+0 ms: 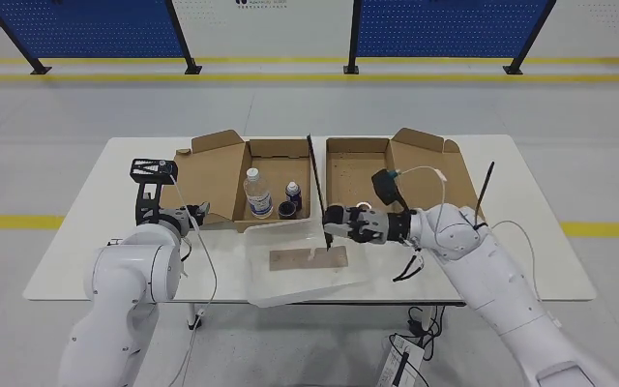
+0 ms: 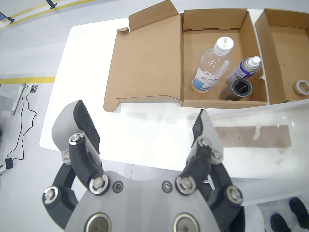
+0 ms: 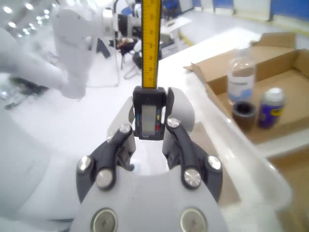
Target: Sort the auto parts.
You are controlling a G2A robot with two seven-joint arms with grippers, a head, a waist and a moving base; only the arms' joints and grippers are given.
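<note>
The right gripper (image 3: 149, 112) is clamped on the black display head of a digital caliper with a yellow graduated beam (image 3: 150, 32). Its fingers pinch the head from both sides, so the long beam stands up and away from the wrist. Taking the bulky head rather than the thin beam probably gives the pads a broader, steadier hold.

In the top view this gripper hangs over the far edge of a clear shallow plastic tray (image 1: 290, 281), level with the gap between two open boxes. That position suggests the caliper is meant for one of them, though which one cannot be told. A flat brown cardboard strip (image 1: 295, 258) lies in the tray.

Beyond the tray, the left brown cardboard box (image 1: 276, 155) holds three items. A clear plastic bottle with a white cap (image 2: 211, 67), a purple spray can with a white nozzle (image 2: 242, 69) and a short dark hollow cylinder (image 2: 237, 90) stand grouped close together. The right brown cardboard box (image 2: 277, 56) holds a small silvery ring (image 2: 301, 86) near its front wall.

The left gripper (image 2: 142, 121) is spread wide and empty above the white table (image 1: 77, 252). It sits in front of the left box's flap and beside the tray, seemingly parked clear of the working arm.
</note>
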